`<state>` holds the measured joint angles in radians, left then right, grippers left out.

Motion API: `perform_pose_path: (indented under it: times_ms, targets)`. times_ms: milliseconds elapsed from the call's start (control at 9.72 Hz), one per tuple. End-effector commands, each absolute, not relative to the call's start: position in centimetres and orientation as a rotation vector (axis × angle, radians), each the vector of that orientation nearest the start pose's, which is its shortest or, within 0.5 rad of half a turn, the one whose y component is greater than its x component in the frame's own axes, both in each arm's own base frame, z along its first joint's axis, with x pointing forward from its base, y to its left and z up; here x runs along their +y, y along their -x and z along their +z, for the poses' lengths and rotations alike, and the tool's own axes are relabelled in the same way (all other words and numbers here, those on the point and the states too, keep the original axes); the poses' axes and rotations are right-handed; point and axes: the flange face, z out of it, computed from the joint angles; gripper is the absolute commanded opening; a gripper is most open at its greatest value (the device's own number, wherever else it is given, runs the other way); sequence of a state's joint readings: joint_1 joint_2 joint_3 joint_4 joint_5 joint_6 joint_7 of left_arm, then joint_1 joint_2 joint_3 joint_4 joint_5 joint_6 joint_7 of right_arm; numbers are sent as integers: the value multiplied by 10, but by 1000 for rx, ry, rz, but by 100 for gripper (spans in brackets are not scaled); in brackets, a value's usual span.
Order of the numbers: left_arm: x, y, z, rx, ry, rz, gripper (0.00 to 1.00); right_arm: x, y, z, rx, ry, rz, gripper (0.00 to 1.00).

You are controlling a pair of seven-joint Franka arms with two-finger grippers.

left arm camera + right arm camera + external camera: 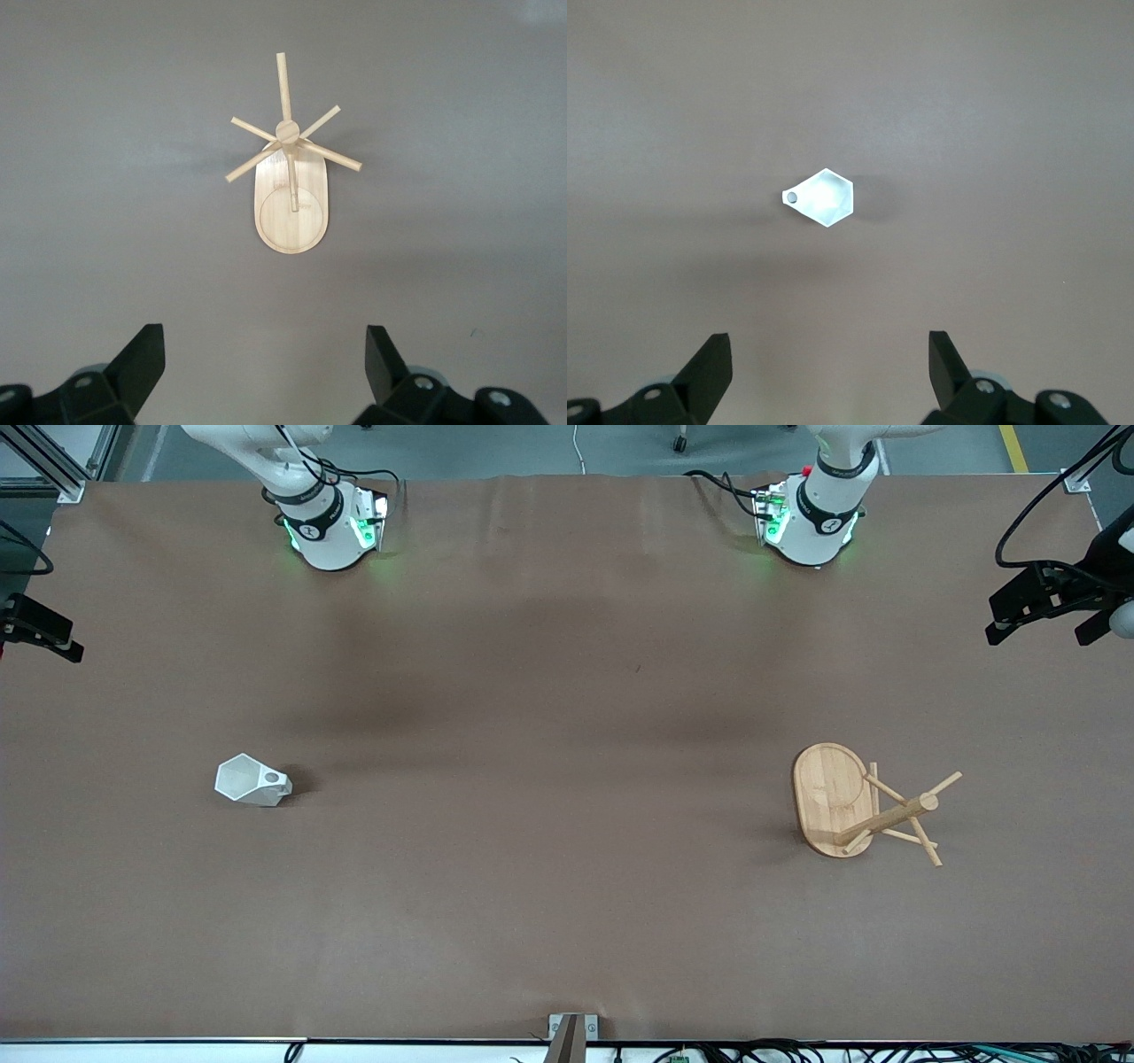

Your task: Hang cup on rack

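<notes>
The white faceted cup [252, 781] stands on the brown table toward the right arm's end, its pierced handle pointing toward the table's middle. It also shows in the right wrist view [822, 197], far below my right gripper [829, 341], which is open and empty high over the table. The bamboo rack [850, 802] stands upright on its oval base toward the left arm's end. It shows in the left wrist view [288, 190] far below my left gripper [266, 341], which is open and empty. Both grippers show in the front view.
The two arm bases [332, 522] [811, 518] stand along the table's edge farthest from the front camera. My black grippers [1054, 602] [40, 633] reach in at both ends of the table. A brown cloth [567, 691] covers the table.
</notes>
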<state>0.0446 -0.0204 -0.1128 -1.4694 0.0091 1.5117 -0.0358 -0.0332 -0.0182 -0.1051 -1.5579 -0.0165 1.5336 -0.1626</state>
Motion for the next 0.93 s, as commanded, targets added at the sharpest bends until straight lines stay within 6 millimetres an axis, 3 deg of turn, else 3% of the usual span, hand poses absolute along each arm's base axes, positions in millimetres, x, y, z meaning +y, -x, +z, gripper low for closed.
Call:
perform_pose_path:
  times_ms: [0,309,514,617,823]
  targets:
    - [-39,-544,662,74,3118,-33,100,-83,-535,638,-14,3155,4,98]
    - [-39,-546,659,60,3120,-28,100,-86,-534,638,-14,3155,6,98]
    - [-32,-560,643,65,3122,-28,100,-87,-534,637,-14,3155,4,98]
    - [-33,-570,626,71,3126,5,100,-88,-537,629,-14,3155,11,98]
    - [-36,-589,589,79,3130,87,100,-102,-546,582,21,3156,-13,97]
